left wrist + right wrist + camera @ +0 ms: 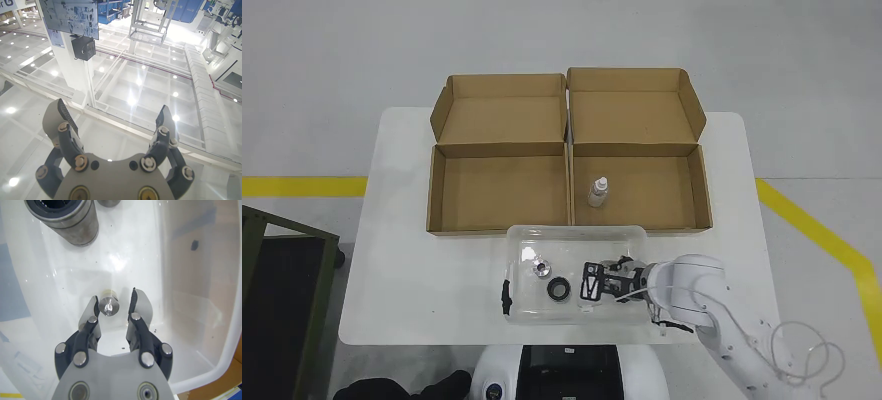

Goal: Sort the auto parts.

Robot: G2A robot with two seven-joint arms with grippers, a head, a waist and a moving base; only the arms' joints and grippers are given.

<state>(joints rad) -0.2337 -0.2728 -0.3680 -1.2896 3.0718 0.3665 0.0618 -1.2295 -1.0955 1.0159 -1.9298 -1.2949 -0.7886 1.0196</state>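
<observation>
**Stud off-centre between parted fingers**

My right end effector (114, 303) is apart around the small metal stud (109, 307) on the clear bin's (225, 361) floor, and one pad (96, 308) seems to touch it. Closing lopsided could roll it free. Farther ahead lies the large bearing sleeve (75, 224). The left end effector (112, 105) is apart and empty.

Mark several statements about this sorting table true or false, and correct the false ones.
1. The right gripper is down inside the clear plastic bin. True.
2. The right gripper is shut on the small silver metal part. False: its jaws stand open on either side of that part.
3. The white bottle-shaped part stands in the left brown cardboard box. False: it stands in the right brown cardboard box; nothing lies in the left one.
4. The left gripper is open and holds nothing. True.
</observation>
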